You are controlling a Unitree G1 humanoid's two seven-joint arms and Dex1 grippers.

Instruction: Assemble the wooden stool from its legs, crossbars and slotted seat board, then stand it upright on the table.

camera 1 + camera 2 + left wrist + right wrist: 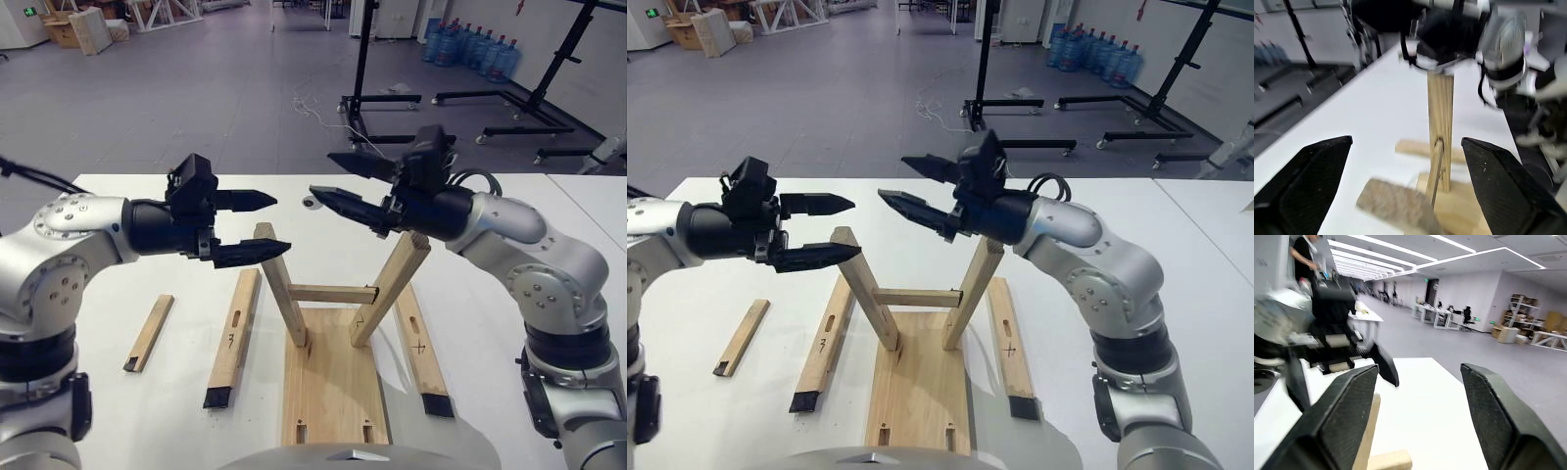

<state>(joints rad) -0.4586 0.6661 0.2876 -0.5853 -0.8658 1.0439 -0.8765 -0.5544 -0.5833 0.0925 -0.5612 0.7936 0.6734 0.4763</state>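
Observation:
The slotted seat board point(333, 392) lies flat at the table's near middle. Two legs stand tilted in it, the left leg point(282, 284) and the right leg point(392, 289), joined by a crossbar point(333, 293). My left gripper point(279, 225) is open, level with the left leg's top end, its lower finger crossing in front of that end. My right gripper point(321, 174) is open above and just behind the right leg's top, holding nothing. In the left wrist view the right leg point(1441, 127) stands between my open fingers point(1303, 191). The right wrist view faces my left gripper point(1342, 347).
A loose leg point(233, 338) lies left of the board and another loose leg point(421, 348) lies right of it. A short crossbar point(149, 333) lies farther left. Black metal stands point(392, 103) are on the floor beyond the white table point(118, 411).

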